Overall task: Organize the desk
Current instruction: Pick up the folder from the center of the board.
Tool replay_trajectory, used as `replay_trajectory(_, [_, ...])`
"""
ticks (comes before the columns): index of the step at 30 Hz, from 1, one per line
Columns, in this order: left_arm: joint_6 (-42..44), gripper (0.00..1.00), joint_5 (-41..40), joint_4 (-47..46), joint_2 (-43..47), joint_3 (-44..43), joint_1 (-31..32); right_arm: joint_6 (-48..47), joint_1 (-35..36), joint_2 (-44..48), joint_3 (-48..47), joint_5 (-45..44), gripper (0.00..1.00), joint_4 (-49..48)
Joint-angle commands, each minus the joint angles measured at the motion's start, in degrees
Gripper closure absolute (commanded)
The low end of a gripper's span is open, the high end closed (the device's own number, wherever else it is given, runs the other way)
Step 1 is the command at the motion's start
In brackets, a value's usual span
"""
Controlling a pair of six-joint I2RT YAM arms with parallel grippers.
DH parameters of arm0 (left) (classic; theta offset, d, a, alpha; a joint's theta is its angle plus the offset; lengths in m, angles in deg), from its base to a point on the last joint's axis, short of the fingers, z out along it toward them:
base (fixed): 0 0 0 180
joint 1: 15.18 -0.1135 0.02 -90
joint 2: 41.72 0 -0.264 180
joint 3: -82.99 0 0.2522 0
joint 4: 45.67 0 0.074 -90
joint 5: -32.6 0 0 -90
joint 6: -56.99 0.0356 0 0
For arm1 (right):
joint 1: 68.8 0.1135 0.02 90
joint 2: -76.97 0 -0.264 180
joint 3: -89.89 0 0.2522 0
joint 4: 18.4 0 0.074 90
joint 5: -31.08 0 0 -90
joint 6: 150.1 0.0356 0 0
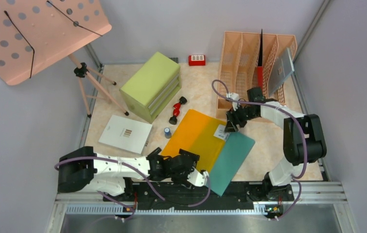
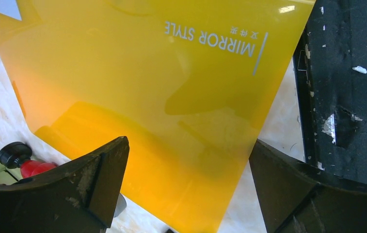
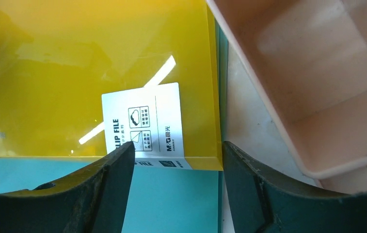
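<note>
While both arms reach in over the beige marbled tabletop [image 1: 268, 145], which fills the floor between the grey walls and the front rail, a yellow clip file [image 1: 196, 138] lies flat near its middle. It overlaps a teal folder [image 1: 232, 160] that sticks out along its right and near edges.

The left claw [image 2: 188, 143] is spread wide over the near-left part of the yellow file and has hold of nothing; I cannot tell whether its fingers touch the plastic. The right claw [image 3: 177, 145] is also spread and grips nothing. Its fingers stand either side of the file's corner that bears the white label [image 3: 145, 126], just beside the peach file rack [image 1: 254, 63].

A green drawer cabinet [image 1: 154, 85] stands at the back of the tabletop, left of centre. A red-and-black dumbbell [image 1: 176, 110] and a small blue object [image 1: 167, 132] lie between it and the yellow file. A white booklet [image 1: 125, 133] rests nearer the front left, and a small red box [image 1: 197, 59] sits by the back wall.
</note>
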Motion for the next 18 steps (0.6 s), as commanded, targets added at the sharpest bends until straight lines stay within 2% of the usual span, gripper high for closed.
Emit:
replay_trajectory(1, [-1.18, 0.02, -1.54, -5.27, -1.78, 1.63, 0.15, -0.54, 0.42, 5.11, -3.24, 8.23, 0.36, 5.79])
replay_trajectory(7, [-1.89, 0.02, -1.75, -6.31, -2.21, 1.24, 0.15, -2.6, 0.38, 9.48, -4.25, 8.27, 0.4, 10.72])
replay_trajectory(10, [-2.12, 0.02, -1.92, -7.17, -2.55, 1.28, 0.15, -3.35, 0.37, 11.62, -4.61, 8.8, 0.48, 13.14])
replay_trajectory(14, [-2.05, 0.02, -2.93, -7.89, -3.21, 1.08, 0.15, -3.66, 0.37, 14.14, -5.03, 8.83, 0.64, 15.67])
replay_trajectory(18, [-1.96, 0.02, -3.46, -8.51, -3.75, 1.07, 0.15, -5.52, 0.37, 15.45, -5.78, 8.6, 0.73, 19.47])
